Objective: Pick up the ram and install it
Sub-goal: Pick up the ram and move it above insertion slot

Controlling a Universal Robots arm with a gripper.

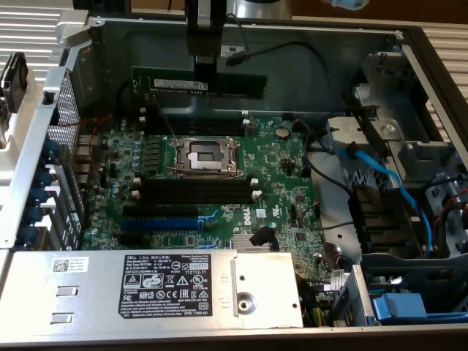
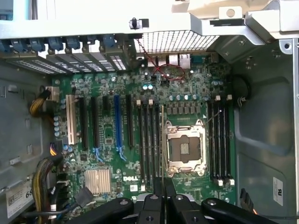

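Observation:
The ram (image 1: 168,82) is a long green stick with a white label, held level above the back of the motherboard (image 1: 278,183). My gripper (image 1: 204,79) comes down from above and is shut on the ram near its middle. In the wrist view the ram (image 2: 162,140) shows edge-on as a thin line running out from between the black fingers (image 2: 157,193), over the board between the CPU socket (image 2: 183,148) and a bank of black memory slots (image 2: 148,140). In the exterior view, black memory slots lie on both sides of the CPU socket (image 1: 203,155), the far bank (image 1: 194,123) below the ram.
The open computer case has a metal back wall (image 1: 307,66) just behind the ram. A blue expansion slot (image 1: 161,221), a power supply cover (image 1: 175,289) with a label, drive bays with blue cables (image 1: 387,179) and a rear grille (image 1: 66,124) surround the board.

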